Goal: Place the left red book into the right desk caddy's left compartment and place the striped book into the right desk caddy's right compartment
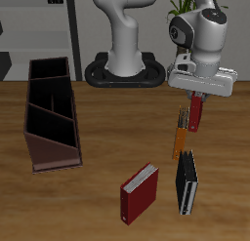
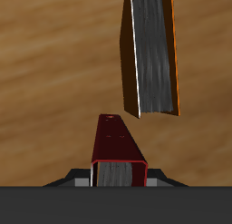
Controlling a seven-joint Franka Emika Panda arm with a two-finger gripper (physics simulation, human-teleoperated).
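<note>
Gripper closing on the left red book, hanging above the table beside the thin orange book. Striped book standing near front; right desk caddy showing no book inside; both placements pending.

Arm reaching forward over the table, wrist pointing down, gripper fingers clamped, raised

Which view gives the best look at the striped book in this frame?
The exterior view. It shows the striped book whole, standing on the table near the front edge, beside the squarer red book. The wrist view does not show it at all: only the left red book in the hand and the orange book.
</note>
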